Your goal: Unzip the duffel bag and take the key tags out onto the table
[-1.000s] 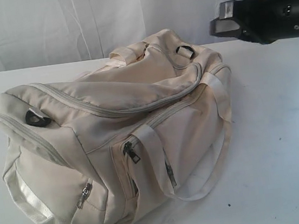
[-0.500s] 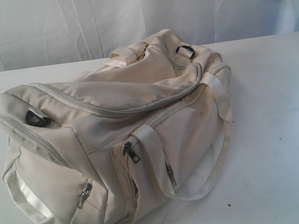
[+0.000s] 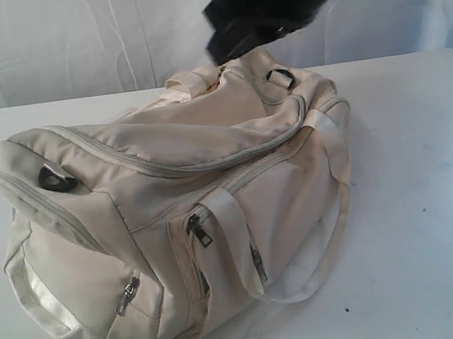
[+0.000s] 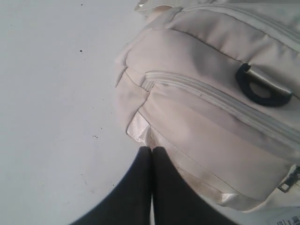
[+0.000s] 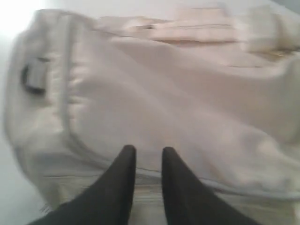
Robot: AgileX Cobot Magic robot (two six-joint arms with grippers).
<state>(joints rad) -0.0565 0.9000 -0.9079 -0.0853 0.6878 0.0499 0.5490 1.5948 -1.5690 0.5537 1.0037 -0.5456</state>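
Right gripper (image 5: 149,151): 2 dark fingers slightly apart with nothing between them, poised over the cream fabric of the duffel bag (image 5: 178,108). In the exterior view its arm (image 3: 272,2) is a dark blur at the upper centre of the frame, above the bag's far end. Left gripper (image 4: 151,151): fingers pressed together, holding nothing, just beside one end of the bag, which lies centre-left on the white table (image 3: 428,194) with its top zipper (image 3: 201,166) closed.

the large cream-beige duffel bag (image 3: 206,139) was matt woven cloth, slightly creased; its off-white webbing handles (image 3: 233,210) had a satin sheen; the small dark zipper pulls (image 3: 199,232) looked like dull metal; the wide white table (image 3: 428,194) was smooth and matt
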